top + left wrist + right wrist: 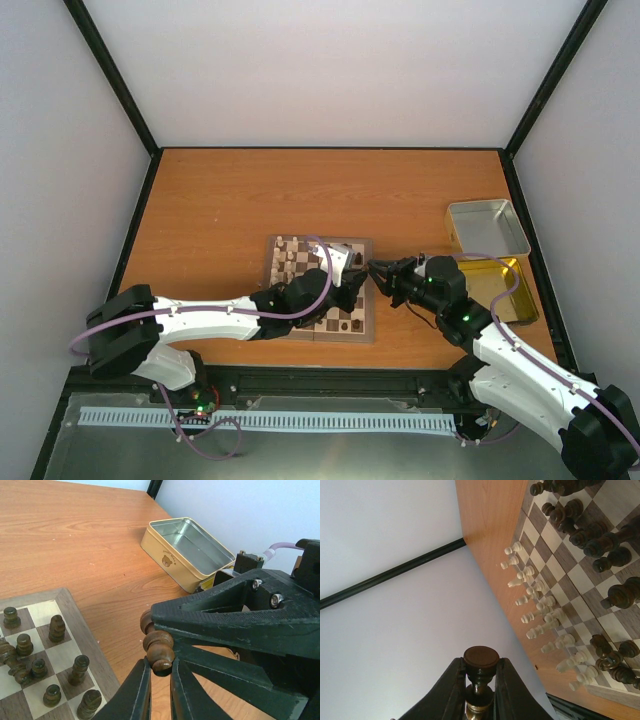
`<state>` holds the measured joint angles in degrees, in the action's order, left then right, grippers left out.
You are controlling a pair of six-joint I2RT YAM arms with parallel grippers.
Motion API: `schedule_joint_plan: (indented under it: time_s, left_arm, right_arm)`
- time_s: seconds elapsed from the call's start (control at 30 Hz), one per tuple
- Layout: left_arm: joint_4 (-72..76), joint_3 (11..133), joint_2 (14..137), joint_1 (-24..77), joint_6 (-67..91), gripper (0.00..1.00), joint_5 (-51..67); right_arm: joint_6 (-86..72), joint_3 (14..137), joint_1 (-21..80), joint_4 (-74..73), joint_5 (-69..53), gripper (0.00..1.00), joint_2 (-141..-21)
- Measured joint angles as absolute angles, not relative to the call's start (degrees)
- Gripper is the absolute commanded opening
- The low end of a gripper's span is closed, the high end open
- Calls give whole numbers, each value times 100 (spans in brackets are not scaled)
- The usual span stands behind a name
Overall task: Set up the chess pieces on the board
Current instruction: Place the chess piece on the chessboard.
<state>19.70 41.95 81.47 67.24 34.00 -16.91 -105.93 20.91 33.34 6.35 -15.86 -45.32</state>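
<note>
The board (318, 290) lies at the table's middle, with dark brown chess pieces (56, 628) on its near squares and cream ones (540, 605) along the left side. Both grippers meet just off the board's right edge. My right gripper (481, 666) is shut on one dark chess piece (481, 658), holding it by its stem and base. In the left wrist view my left gripper (160, 669) is pinched on that same piece's rounded head (159, 649), with the right gripper's black fingers (225, 615) above it. In the top view the left gripper (357, 272) and the right gripper (377, 270) touch tips.
An open metal tin (488, 225) stands at the right back, also in the left wrist view (187, 555). Its yellow lid (497, 287) lies nearer, beside my right arm. A few dark pieces lie toppled on the board (15, 665).
</note>
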Motion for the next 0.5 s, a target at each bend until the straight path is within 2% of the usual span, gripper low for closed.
schedule_joint_plan:
  time_s: [0.07,0.17,0.27,0.4,0.5]
  left_arm:
    - [1940,4219,8147,6724,3343,8,-1704]
    - [1896,4254,8147,6724,3264,19,-1712]
    - [1883,4265,8147,6724,3216,25,-1699]
    - [1905,4316,8147,6724,3175,26,-1684]
    - [1949,4335,8147,6724,3159,22,-1667]
  right_arm:
    - [-10591,2091,3334,644,-1586,13,-4532]
    - [-10589,2086,3315,666,-1586,13,-4521]
    - [-10584,2067,3312,661,-1612,13,-4501]
    - [-10569,2023,3312,602,-1671,13,-4499]
    - [-10551,2021,3312,600,-1702,13,-4499]
